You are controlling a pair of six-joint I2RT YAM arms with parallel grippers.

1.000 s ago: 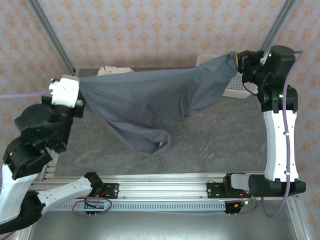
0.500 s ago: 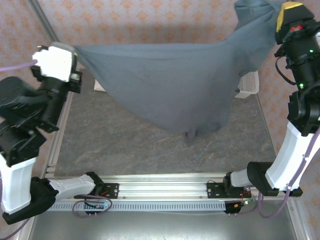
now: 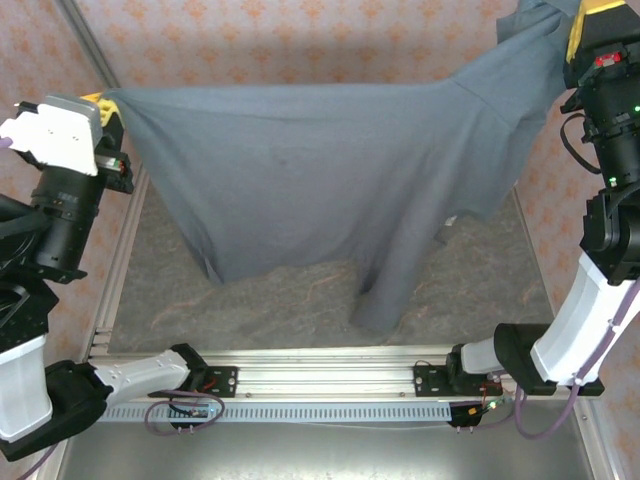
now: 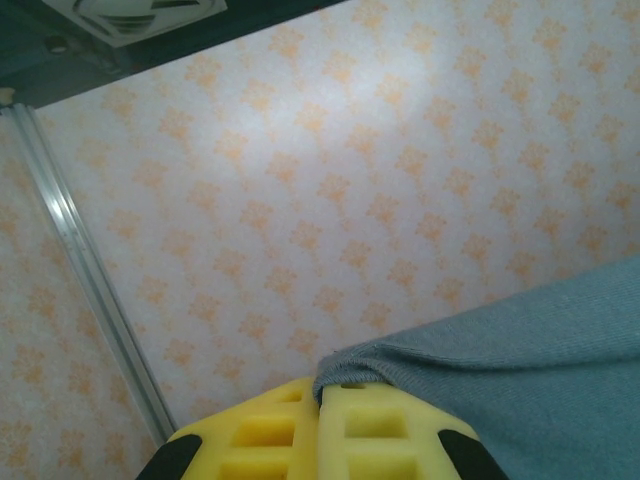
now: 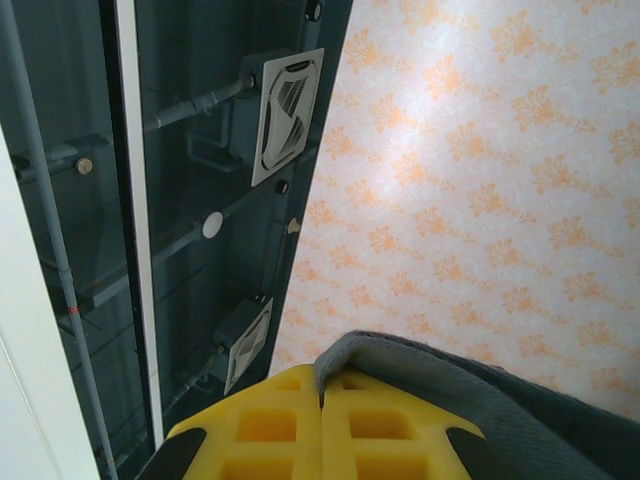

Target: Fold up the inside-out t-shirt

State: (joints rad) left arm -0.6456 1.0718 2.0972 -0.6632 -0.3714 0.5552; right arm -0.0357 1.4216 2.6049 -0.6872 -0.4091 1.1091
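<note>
Both arms stand tall with their wrists lifted high and far apart, the left gripper (image 3: 112,100) at one side and the right gripper (image 3: 574,28) at the other. Each has its yellow fingers pressed together on an edge of the large dark slate-grey cotton t-shirt (image 3: 320,170). It stretches between them like a sheet and hangs below both. Its lowest fold comes close to the mottled grey tabletop (image 3: 290,305) underneath; whether it touches, I can't tell.
</note>
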